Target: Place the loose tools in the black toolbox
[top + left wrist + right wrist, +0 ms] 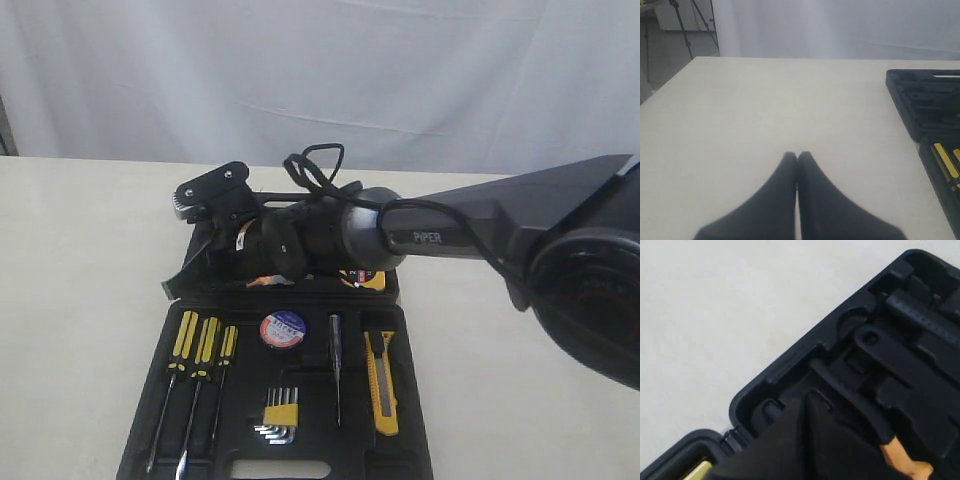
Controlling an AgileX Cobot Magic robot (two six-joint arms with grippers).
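Right gripper [806, 399], pressed together, over the black toolbox [810, 352]; pliers [901, 462] probably rigid and heavy, best pinched across both handles.

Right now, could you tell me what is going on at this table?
The right gripper, shut and apparently empty, is over the far half of the open black toolbox. The utility knife and tape roll lie in the near half; an orange pliers handle shows in the far half. The left gripper hangs shut over the table beside the box.
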